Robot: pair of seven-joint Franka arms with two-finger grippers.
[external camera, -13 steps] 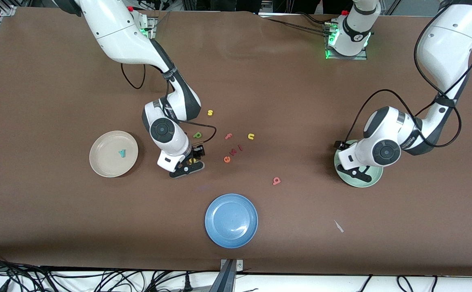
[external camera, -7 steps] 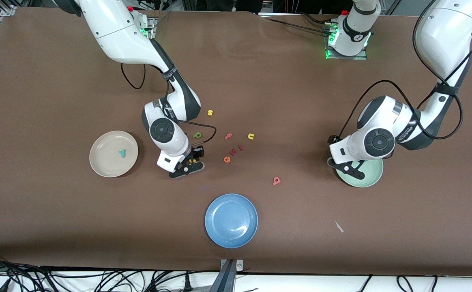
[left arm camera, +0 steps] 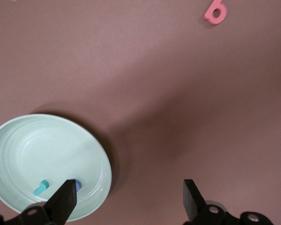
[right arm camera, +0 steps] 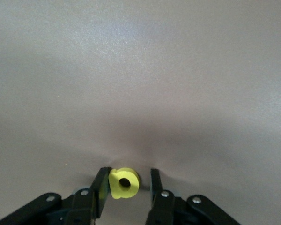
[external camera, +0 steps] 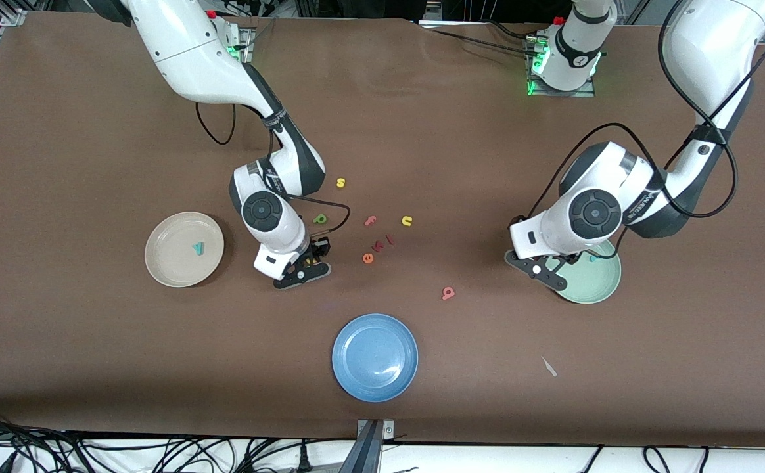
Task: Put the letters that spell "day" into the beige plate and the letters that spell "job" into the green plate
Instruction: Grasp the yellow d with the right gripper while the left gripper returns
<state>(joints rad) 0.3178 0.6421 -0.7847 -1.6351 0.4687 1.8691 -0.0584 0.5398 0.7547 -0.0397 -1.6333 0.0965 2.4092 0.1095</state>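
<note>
My right gripper [external camera: 308, 265] is down at the table, still open, with the yellow a [right arm camera: 124, 183] between its fingers. One finger [right arm camera: 102, 185] touches the letter and a gap remains at its other side. The green d [external camera: 319, 219] lies farther from the camera. The beige plate [external camera: 172, 266] holds the teal y [external camera: 197, 247]. My left gripper [external camera: 537, 269] hangs open and empty over the table at the green plate's [external camera: 596, 288] edge. In that plate lie the teal j [left arm camera: 41, 187] and the blue o [left arm camera: 77, 185], the o half hidden. The salmon b [external camera: 448, 293] lies on the table.
A blue plate [external camera: 374, 357] sits nearest the camera. Loose letters lie mid-table: yellow s [external camera: 340, 182], pink f [external camera: 370, 221], yellow n [external camera: 407, 221], orange e [external camera: 368, 258] and two small red ones [external camera: 383, 243]. A white scrap [external camera: 549, 366] lies near the front.
The right gripper's fingers have narrowed around the yellow a. The left gripper has slid off the green plate toward the table's middle, uncovering the plate.
</note>
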